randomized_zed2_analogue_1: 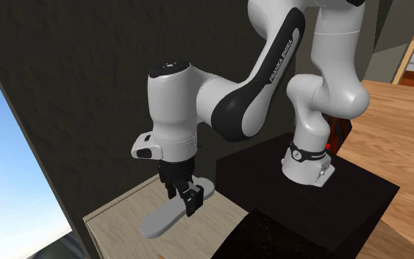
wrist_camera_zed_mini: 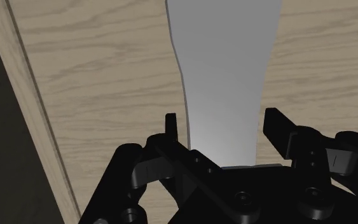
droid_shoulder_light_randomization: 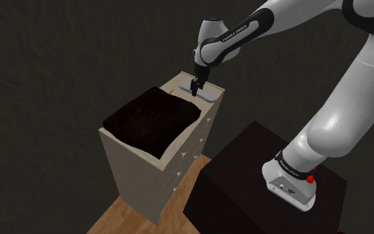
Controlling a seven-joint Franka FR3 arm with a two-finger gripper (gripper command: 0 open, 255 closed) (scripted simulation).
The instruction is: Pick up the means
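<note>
We find the shoulder view dim, its wall [droid_shoulder_light_randomization: 59, 40] almost black. The second exterior view is brighter: the white arm [randomized_zed2_analogue_1: 176, 103] is well lit, softly shaded. In the wrist view the grey piece [wrist_camera_zed_mini: 225, 76] pales toward the tool [wrist_camera_zed_mini: 223, 121].

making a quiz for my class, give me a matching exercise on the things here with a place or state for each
1 grey flat piece
2 end effector
3 dark heap
4 stand

a open, astride the grey piece
b lying flat on the cabinet top
c black box at the shoulder view's lower right
d spread over much of the cabinet top

Pairs: 1-b; 2-a; 3-d; 4-c
</note>
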